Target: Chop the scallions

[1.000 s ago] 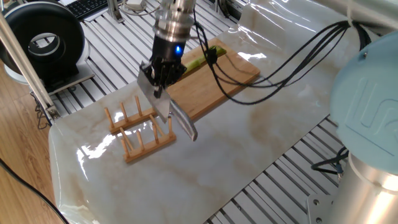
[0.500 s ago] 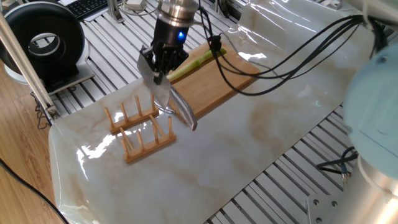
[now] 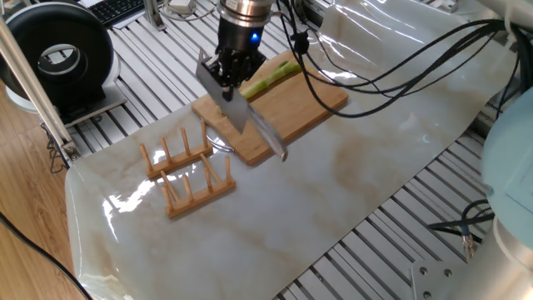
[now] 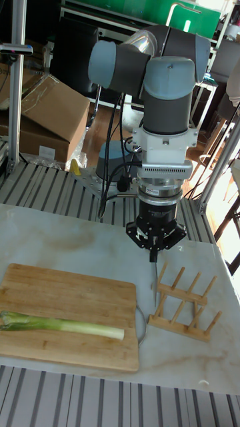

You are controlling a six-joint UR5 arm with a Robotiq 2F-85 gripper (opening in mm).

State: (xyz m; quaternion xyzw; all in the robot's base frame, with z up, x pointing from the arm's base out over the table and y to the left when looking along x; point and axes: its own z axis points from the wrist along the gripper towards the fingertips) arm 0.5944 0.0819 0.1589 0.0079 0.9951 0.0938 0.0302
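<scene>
**Knife carried over the board**

The claw [image 3: 231, 73] is gripping a knife [image 3: 248, 119], its blade hanging over the cutting board [image 3: 308, 104]. The scallion is lying whole on that board, uncut. A wooden rack [image 3: 185, 173] is standing beside it on the desk [image 3: 333, 192]. Since a second ago, claw and knife have moved from the rack toward the board.

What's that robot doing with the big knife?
The robot arm's gripper is holding a knife by its blade, up in the air above the near end of the wooden cutting board. One long green scallion lies on the board, whole and not cut yet. A small wooden rack stands on the table next to the board. So the chopping hasn't started.
</scene>
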